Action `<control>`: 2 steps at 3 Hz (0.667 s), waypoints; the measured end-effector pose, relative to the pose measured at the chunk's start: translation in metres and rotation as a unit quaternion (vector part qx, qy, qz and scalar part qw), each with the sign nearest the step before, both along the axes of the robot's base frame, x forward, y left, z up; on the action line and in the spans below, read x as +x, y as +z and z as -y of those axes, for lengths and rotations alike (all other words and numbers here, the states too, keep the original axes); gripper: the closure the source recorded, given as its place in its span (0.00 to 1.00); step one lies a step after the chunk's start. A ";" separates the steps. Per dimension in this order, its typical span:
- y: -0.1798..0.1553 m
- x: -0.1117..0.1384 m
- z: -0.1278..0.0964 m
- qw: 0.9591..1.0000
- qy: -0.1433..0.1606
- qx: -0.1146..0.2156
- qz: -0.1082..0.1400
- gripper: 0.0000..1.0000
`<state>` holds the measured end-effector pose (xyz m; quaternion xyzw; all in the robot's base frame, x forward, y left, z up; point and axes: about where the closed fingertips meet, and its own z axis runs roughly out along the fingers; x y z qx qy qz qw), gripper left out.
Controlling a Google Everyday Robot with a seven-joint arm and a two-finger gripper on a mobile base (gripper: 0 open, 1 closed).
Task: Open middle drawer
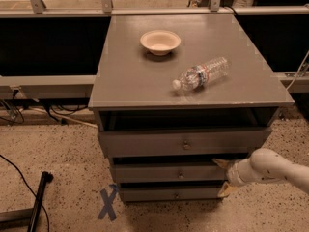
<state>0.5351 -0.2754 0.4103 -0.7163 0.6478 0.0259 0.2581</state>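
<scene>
The grey cabinet has three stacked drawers. The middle drawer (164,173) is a shallow grey front with a small round metal knob (180,174) at its centre. It sits between the taller top drawer (145,144) and the narrower bottom drawer (154,194). My gripper (221,177), on a white arm entering from the right, is at the middle drawer's right end. It is open, with one tan fingertip (218,163) above the front's right end and the other below it. It is well right of the knob.
On the cabinet top (125,81) stand a cream bowl (160,41) and a clear plastic water bottle (203,73) lying on its side. A blue X (107,203) is taped on the speckled floor at lower left. A black bar (38,197) lies on the floor at far left.
</scene>
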 end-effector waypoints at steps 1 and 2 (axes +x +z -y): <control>-0.007 -0.005 -0.003 1.000 0.000 0.003 -0.014 0.41; -0.006 -0.018 -0.005 1.000 0.004 0.002 -0.026 0.46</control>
